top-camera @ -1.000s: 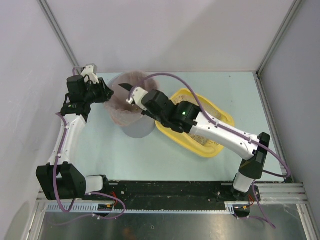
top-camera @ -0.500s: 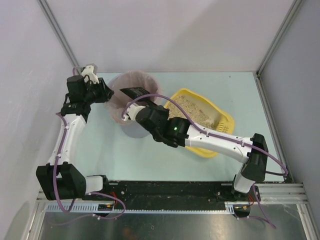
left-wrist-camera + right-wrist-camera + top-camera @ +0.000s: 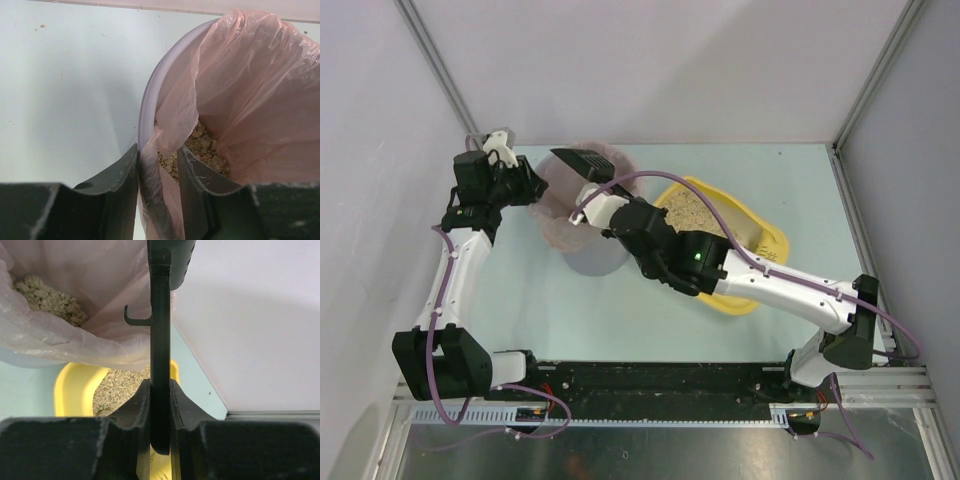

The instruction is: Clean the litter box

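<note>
Fingers [image 3: 120,175] of the left gripper [image 3: 533,190] are clamped on the rim of the grey bin [image 3: 592,258], with the pink liner [image 3: 250,100] pinched between them against that rim. The bin is stood on the pale table [image 3: 520,290] at the far left, and beige clumps [image 3: 200,147] are seen low inside the liner. The thin handle of the black scoop [image 3: 582,161] is grasped by the right gripper [image 3: 592,200], whose fingers are pressed tight on both flat sides of it. The scoop is held above the bin's far rim, with its head pointed left and far. The litter box [image 3: 765,238] is set on the table just right of the bin, its near-left part hidden beneath the right arm. Sandy litter [image 3: 692,208] is spread inside it.
</note>
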Available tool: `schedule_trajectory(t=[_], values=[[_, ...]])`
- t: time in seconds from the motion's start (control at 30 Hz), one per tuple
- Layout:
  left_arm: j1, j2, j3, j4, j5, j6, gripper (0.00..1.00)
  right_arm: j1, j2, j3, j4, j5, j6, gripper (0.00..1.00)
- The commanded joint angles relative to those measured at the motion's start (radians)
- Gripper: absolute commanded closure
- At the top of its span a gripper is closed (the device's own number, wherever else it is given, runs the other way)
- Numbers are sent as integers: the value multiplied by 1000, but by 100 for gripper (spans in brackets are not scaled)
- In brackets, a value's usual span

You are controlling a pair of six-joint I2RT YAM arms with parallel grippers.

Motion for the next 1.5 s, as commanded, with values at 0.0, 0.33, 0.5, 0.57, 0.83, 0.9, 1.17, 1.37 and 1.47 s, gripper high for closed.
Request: schedule_trajectory(t=[0.0, 0.33, 0.5, 0.57, 0.83, 0.9, 1.17, 1.37, 1.47], values=[[-18, -20, 48, 21, 93, -13, 61, -14, -43, 36, -21, -64, 115, 100], [-26, -34, 48, 22, 80, -13, 60, -112, -110, -104, -49, -320, 323, 100], [-33, -49, 43, 21, 67, -7, 57, -118, -139, -81, -20, -339, 361, 100], [-35, -54, 42, 21, 62, -2, 51, -120, -165, -61, 0, -388, 396, 100], [-39, -74, 39, 25, 30, 61, 21, -230, -312, -73, 34, -555, 582, 100], [-39, -89, 31, 28, 13, 81, 12, -284, -337, -97, 23, -653, 664, 100], [-44, -155, -4, 96, 8, 107, 0, -572, -480, -147, -157, -852, 790, 100], [-55, -198, 22, 108, -62, 127, 0, -868, -540, -255, -322, -1068, 815, 100], [-58, -204, 57, 108, -97, 84, 1, -972, -518, -349, -389, -1189, 829, 100]])
